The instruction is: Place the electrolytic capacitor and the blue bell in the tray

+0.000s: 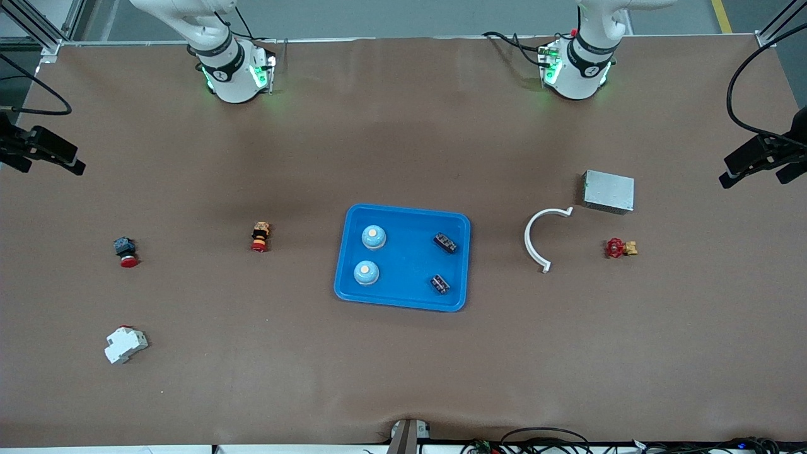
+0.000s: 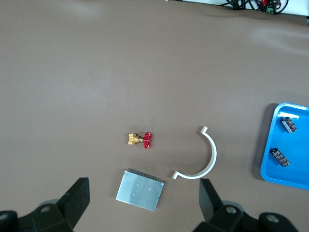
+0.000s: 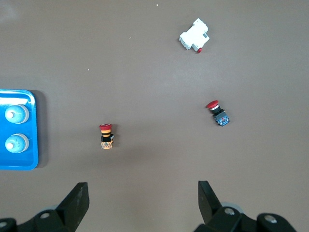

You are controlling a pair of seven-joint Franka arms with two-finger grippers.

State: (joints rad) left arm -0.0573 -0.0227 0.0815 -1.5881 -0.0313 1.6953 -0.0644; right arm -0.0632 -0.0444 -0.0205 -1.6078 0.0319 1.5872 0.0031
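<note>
four small parts lie inside the blue tray (image 1: 403, 257) at the middle of the table (image 1: 403, 378): two blue bells (image 1: 374, 237) (image 1: 365, 272) on the side toward the right arm's end, and two dark electrolytic capacitors (image 1: 445, 242) (image 1: 440, 284) on the side toward the left arm's end. each pair has one part nearer the front camera and one farther. the markings on the capacitors are too small to read. both arms wait, raised at their bases; the front view shows only the lower links and, at its side edges, both grippers. the left gripper (image 2: 145, 205) appears as two dark fingers (image 2: 77, 198) at the edge of its wrist view, spread wide and holding nothing, over a silver finned block (image 1: 608, 191), a white curved bracket (image 1: 542, 236) and a brass valve with a red handwheel (image 1: 620, 248); the tray is partly cropped in that view. the right gripper (image 3: 144, 204) likewise shows two fingers (image 3: 77, 197) set wide apart and empty, over an orange-bodied red pushbutton (image 1: 260, 236), a blue-bodied red pushbutton (image 1: 125, 251) and a white breaker (image 1: 125, 345). only one strip of the tray, with both bells, enters the right wrist view.
</note>
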